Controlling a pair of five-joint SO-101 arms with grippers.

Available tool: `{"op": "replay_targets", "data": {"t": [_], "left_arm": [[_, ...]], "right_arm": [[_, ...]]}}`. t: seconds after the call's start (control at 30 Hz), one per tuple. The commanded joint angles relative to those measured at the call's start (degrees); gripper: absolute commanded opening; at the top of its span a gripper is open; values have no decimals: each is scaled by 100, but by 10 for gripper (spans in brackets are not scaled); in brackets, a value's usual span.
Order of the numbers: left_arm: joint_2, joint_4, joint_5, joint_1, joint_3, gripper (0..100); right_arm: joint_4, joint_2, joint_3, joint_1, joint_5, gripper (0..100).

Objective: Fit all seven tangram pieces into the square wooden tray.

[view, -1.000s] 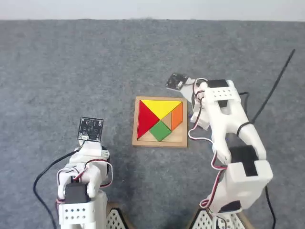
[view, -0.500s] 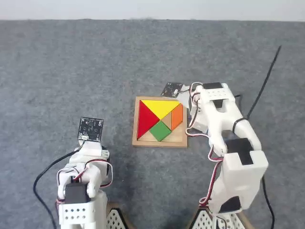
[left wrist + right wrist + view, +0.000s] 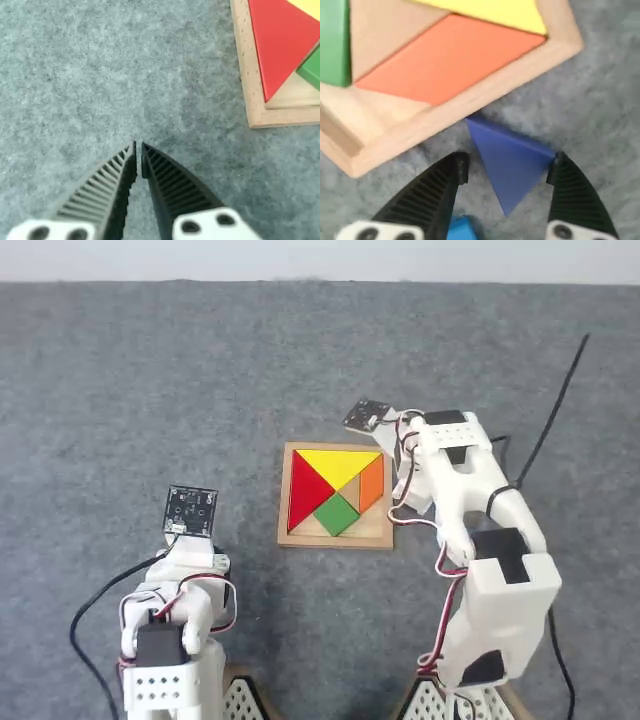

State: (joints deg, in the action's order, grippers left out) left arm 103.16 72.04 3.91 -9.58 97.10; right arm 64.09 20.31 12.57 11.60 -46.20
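The square wooden tray (image 3: 284, 530) lies mid-table and holds a yellow triangle (image 3: 338, 464), a red triangle (image 3: 304, 492), a green square (image 3: 337, 513) and an orange parallelogram (image 3: 371, 485). Bare wood shows in the tray beside the green square. On the carpet just outside the tray's rim (image 3: 470, 112) lies a dark blue triangle (image 3: 512, 160). My right gripper (image 3: 509, 164) is open, one finger on each side of that triangle. A lighter blue piece (image 3: 461, 227) peeks out by one finger. My left gripper (image 3: 138, 146) is shut on nothing, over bare carpet near a tray corner (image 3: 256, 107).
Grey carpet covers the whole table. The right arm (image 3: 445, 455) leans over the tray's right side and hides the ground there. The left arm (image 3: 185, 580) sits at the lower left, well away from the tray. A black cable (image 3: 560, 410) runs off to the right.
The right arm has shifted left, closer to the tray's right edge, then its wrist has eased slightly back. The left arm and the pieces in the tray are unchanged.
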Motion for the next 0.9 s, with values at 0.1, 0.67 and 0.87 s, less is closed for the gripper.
{"op": "replay_targets", "data": {"t": [0.1, 0.67, 0.87], "left_arm": [[97, 18, 9, 26, -57, 21], [97, 18, 9, 26, -57, 21], [97, 18, 9, 26, -57, 21]], "right_arm": [[40, -435, -97, -4, 941, 240], [716, -1209, -79, 207, -545, 310], [242, -708, -88, 22, -993, 332]]}}
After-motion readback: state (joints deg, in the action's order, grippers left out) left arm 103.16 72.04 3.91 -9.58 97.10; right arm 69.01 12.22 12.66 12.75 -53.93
